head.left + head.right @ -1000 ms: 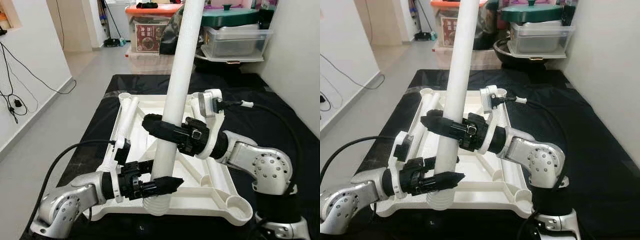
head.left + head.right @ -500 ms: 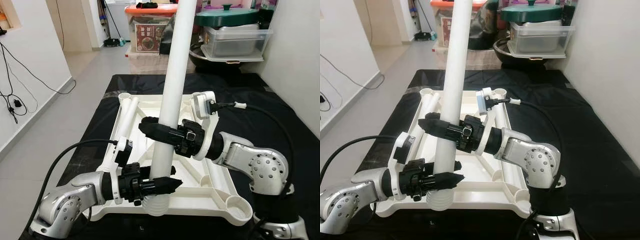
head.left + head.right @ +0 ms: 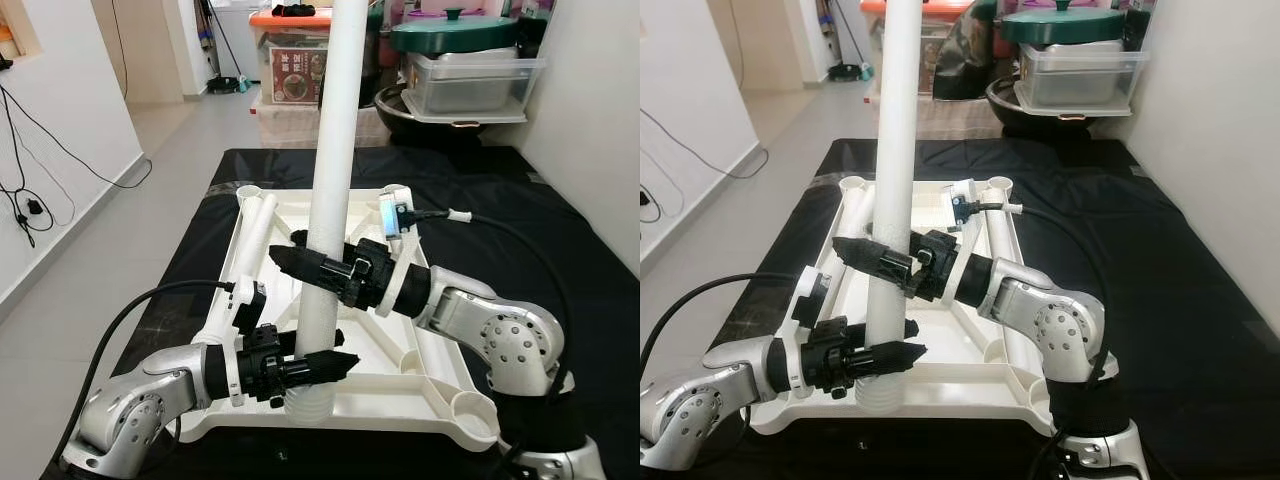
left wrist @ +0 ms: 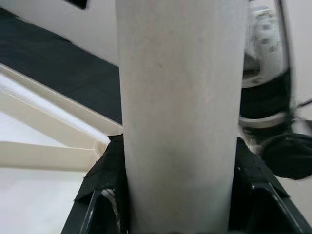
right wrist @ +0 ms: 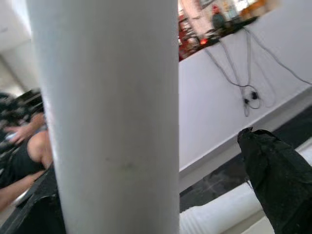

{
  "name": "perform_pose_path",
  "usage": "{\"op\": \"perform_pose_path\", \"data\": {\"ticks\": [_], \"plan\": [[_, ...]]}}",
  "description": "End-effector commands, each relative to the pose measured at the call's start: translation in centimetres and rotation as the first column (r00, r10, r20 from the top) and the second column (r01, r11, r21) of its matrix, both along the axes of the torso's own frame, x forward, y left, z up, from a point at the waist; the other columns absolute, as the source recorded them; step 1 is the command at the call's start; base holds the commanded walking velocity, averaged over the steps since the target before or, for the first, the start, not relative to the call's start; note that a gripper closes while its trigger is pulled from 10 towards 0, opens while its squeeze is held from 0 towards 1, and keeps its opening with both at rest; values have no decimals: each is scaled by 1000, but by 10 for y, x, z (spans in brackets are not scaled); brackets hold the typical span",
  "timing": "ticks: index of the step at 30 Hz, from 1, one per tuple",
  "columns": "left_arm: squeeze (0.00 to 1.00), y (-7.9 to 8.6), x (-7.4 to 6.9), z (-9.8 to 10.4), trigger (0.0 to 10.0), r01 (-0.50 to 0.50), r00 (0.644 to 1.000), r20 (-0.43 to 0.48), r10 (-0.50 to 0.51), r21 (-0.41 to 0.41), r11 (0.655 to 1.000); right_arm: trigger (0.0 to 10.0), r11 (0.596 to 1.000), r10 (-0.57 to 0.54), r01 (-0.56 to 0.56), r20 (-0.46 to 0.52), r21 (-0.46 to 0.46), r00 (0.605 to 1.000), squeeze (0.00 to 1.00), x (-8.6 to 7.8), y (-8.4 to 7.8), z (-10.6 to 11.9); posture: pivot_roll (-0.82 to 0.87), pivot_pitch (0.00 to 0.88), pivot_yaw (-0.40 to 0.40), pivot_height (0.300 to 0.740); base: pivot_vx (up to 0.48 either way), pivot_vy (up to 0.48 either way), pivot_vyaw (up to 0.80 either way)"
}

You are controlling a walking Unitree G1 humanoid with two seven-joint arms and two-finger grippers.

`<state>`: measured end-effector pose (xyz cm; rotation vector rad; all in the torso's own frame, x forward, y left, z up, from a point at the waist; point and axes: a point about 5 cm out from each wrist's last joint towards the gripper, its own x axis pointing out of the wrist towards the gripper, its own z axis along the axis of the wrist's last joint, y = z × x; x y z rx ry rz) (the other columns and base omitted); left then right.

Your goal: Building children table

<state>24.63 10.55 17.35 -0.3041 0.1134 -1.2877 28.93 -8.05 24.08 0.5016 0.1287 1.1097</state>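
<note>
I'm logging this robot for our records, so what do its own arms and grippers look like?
Both arms are rounded silver metal shells with black joints. The left gripper and right gripper each have two long black fingers on a black wrist with a white collar. A black cable loops to the left arm; another black cable runs from a small white module on the right wrist.
</note>
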Motion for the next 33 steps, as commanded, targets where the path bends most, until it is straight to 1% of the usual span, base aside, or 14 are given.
{"op": "perform_pose_path", "data": {"ticks": [1,3,4,5,7,8,9,10,11,12,17,23,27,33], "plan": [[0,-1,5,1,0,-48,998,33,47,31,998,10000,997,-76,76,-39,-9,996,1000,8,-3,-2,-116,0,24,740,0,0,0],[0,-1,11,0,0,-99,994,47,97,56,993,10000,994,-108,108,-57,-4,992,1000,11,-4,-3,-116,0,24,740,0,0,0],[0,0,19,-1,3882,-176,983,79,168,103,979,10000,991,-135,135,-80,1,988,353,13,-4,-4,-116,0,23,740,0,0,0],[0,1,28,-3,6627,-264,962,121,246,162,951,10000,988,-151,152,-99,5,984,0,14,-4,-4,-115,0,22,740,0,0,0],[0,1,28,-3,6627,-264,962,121,246,162,951,10000,988,-151,152,-99,5,984,0,14,-4,-4,-115,0,22,740,0,0,0],[0,2,37,-6,6824,-361,927,192,321,239,901,10000,987,-161,163,-117,7,980,0,14,-1,-4,-117,0,18,740,0,0,0],[0,4,47,-9,10000,-452,888,246,390,297,841,10000,985,-167,170,-131,7,977,0,13,2,-3,-116,0,17,740,0,0,0],[0,5,54,-10,10000,-510,857,280,433,333,793,10000,985,-171,174,-142,9,975,0,12,4,-3,-116,0,15,740,0,0,0],[0,5,54,-10,10000,-510,857,280,433,333,793,10000,985,-171,174,-142,9,975,0,12,4,-3,-116,0,15,740,0,0,0],[0,3,58,-8,10000,-541,837,310,451,342,768,10000,985,-171,174,-150,10,974,0,11,8,-3,-120,0,16,740,0,0,0],[0,-8,64,1,10000,-580,804,380,457,334,743,10000,985,-169,174,-165,18,972,0,10,16,-2,-117,0,13,740,0,0,0],[0,-16,71,-3,10000,-600,786,430,445,354,718,10000,977,-198,209,-205,34,958,0,14,26,-4,-121,0,16,740,0,0,0],[0,-28,72,-10,10000,-612,768,503,396,392,687,10000,957,-273,290,-264,26,925,0,22,30,-9,-113,0,10,740,0,0,0],[0,-34,72,-15,10000,-618,760,533,373,415,667,10000,927,-347,374,-301,33,888,0,30,26,-9,-115,0,8,740,0,0,0]]}}
